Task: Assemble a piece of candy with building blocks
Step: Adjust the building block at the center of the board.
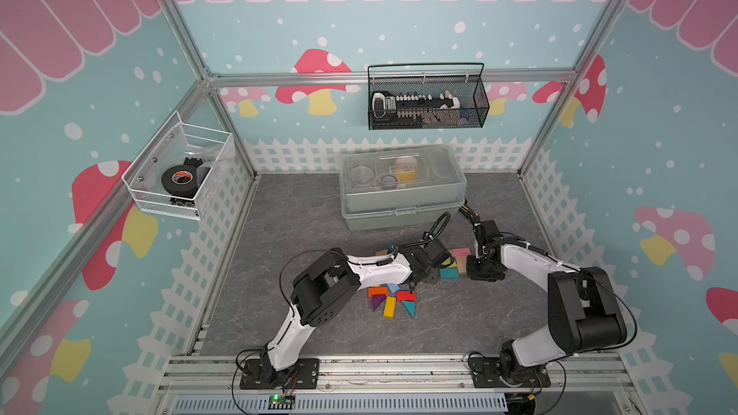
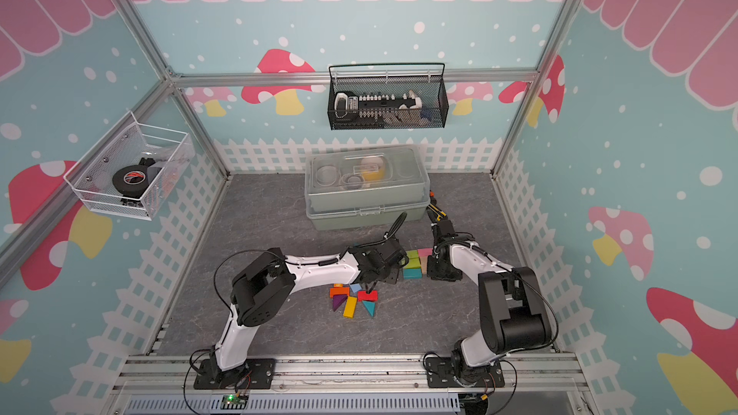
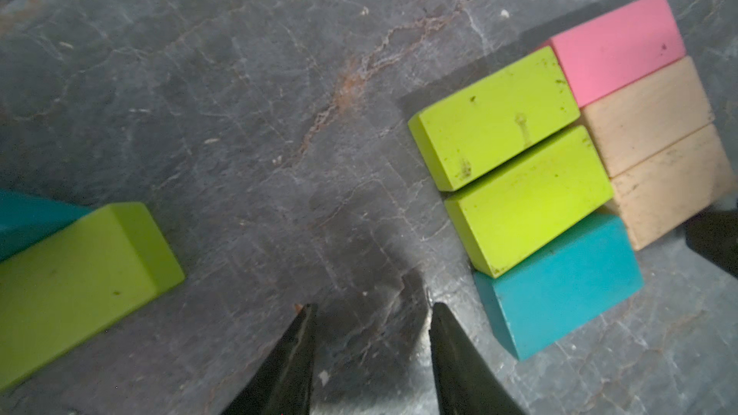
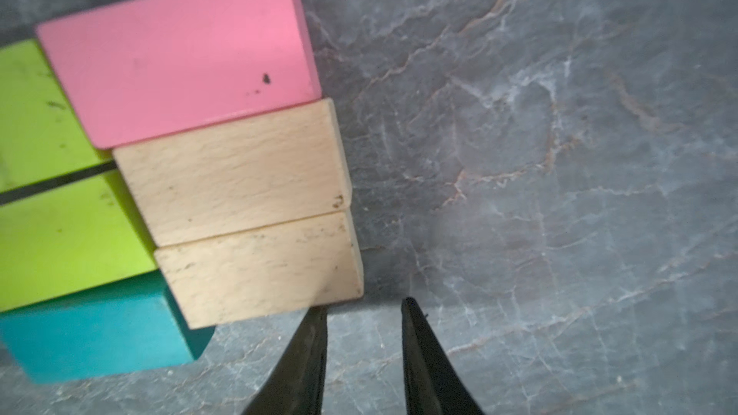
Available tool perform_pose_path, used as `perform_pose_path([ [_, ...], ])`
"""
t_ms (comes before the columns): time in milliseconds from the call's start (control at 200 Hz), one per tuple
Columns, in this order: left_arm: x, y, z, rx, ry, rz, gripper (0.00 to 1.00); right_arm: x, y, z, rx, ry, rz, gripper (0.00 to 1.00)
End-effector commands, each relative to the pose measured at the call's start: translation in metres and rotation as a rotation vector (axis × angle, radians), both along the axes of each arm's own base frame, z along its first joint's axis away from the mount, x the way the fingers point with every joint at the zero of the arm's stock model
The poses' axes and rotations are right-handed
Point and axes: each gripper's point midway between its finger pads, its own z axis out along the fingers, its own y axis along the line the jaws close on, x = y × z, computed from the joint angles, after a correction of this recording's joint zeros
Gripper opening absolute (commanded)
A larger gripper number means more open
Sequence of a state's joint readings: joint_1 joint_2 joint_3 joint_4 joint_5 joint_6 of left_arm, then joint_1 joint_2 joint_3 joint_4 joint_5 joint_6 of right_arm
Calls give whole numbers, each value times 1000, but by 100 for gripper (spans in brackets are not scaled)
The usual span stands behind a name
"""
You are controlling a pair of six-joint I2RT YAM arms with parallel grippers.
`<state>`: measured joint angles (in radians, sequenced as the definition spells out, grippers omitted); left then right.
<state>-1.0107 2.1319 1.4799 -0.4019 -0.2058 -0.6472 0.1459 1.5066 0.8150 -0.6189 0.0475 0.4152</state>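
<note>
Touching cluster: pink bar (image 4: 179,53), two tan bars (image 4: 231,173), two green bars (image 3: 495,117), teal bar (image 3: 559,285). Left gripper (image 3: 371,306): jaws apart, empty. Right gripper (image 4: 363,304): jaws narrowly parted, empty, beside tan bars.

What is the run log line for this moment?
left gripper: open, empty | right gripper: open, empty, beside plain tan rectangular wooden bar | cluster of six coloured wooden bars: packed together

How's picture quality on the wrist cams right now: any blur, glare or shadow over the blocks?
Left wrist view: the green block touching the teal block glares bright; a dark shadow lies on the table ahead of the left end effector. Right wrist view: the pink block and tan blocks look soft, close to the lens.
</note>
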Motion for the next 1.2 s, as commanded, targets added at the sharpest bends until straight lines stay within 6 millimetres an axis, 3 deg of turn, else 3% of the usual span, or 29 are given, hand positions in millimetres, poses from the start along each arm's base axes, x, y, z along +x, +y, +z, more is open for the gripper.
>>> perform_pose_path([
  [0,0,-3,3,-2,-12,-9,47,1,7,24,35,-44,18,33],
  [210,5,-6,5,-15,-12,15,47,19,-11,46,-28,-126,-6,33],
  [420,16,-4,8,-15,-17,58,46,52,-29,34,-86,-100,-30,32],
  [675,27,-1,-4,5,3,89,46,85,-25,19,-37,-92,-32,32],
  [966,35,-1,-10,11,12,101,47,95,-35,12,-57,-84,-42,32],
  [1196,39,-8,-15,20,13,86,46,98,-29,4,-18,-73,-33,32],
])
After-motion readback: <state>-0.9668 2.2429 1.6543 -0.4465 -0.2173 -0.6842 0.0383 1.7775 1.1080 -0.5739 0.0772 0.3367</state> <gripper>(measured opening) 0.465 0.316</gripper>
